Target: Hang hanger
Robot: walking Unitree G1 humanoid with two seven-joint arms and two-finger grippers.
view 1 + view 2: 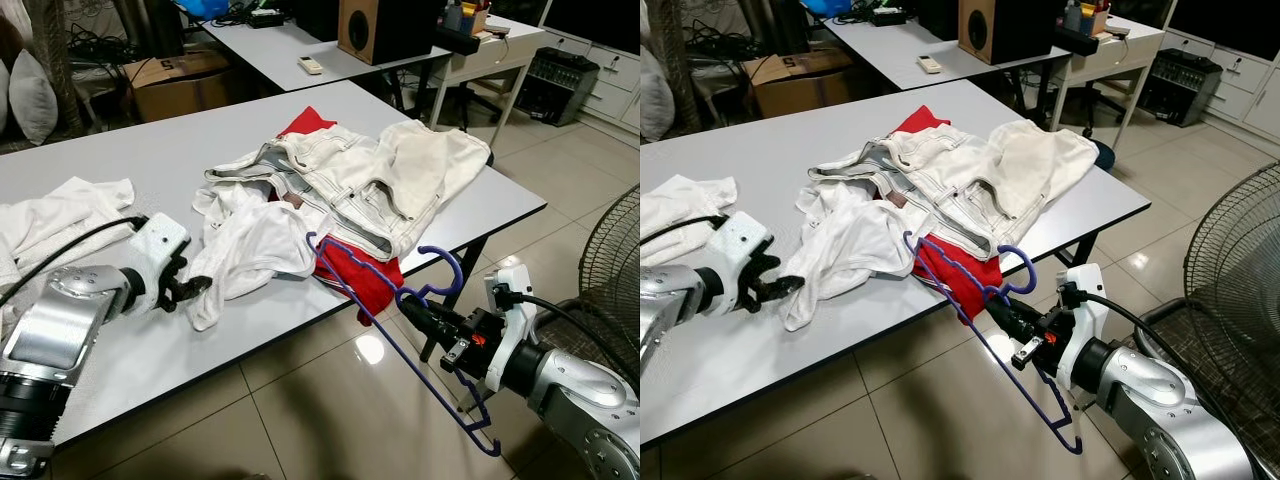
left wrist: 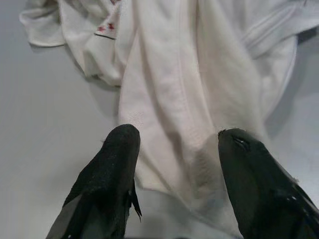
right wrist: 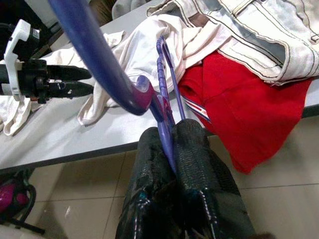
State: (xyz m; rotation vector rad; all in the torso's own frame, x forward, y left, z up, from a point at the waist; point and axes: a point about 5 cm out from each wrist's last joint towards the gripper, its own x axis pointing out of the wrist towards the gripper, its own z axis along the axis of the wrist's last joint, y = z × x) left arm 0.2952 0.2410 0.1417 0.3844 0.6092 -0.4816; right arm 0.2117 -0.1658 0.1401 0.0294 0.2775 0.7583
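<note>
Gripping one purple hanger point(image 1: 400, 330), right fingers point(image 3: 192, 149); left fingers point(image 2: 117, 164) spread at one white garment point(image 1: 255, 250).

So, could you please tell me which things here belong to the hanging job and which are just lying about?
Job:
- purple hanger, clamped in right claw
- white garment at open left claw

Lying about:
- red garment
- pale jeans
- speaker
- fan

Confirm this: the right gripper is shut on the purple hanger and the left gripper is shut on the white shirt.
One thing is wrong: the left gripper is open, its fingers apart over the white shirt, as the left wrist view shows. The rest holds: the right gripper is shut on the purple hanger.
</note>
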